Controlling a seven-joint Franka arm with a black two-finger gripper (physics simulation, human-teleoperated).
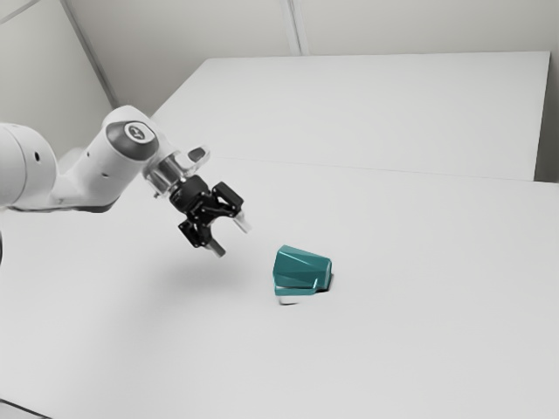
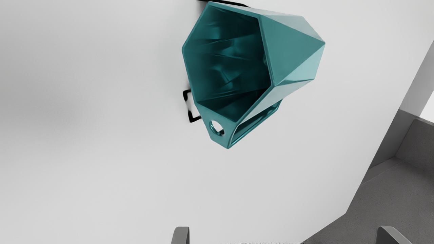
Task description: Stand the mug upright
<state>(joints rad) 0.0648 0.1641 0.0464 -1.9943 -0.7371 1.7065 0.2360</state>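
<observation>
Currently white worktop (image 1: pixel 402 340), smooth, faint seam running across it, soft grey shading below the claw (image 1: pixel 231 239). Pale walls (image 1: pixel 419 26) behind, vertical strip on one. Wrist view: dark grey, speckled floor (image 2: pixel 390 203) past the worktop edge. Round badge (image 1: pixel 137 132) on the arm (image 1: pixel 103 170), lettering too small to read. Teal mug (image 1: pixel 301 269) on its side on the worktop, mouth facing the claw, handle (image 2: pixel 228 135) low. Claw wide apart, holding nothing, near the mug, not touching.
</observation>
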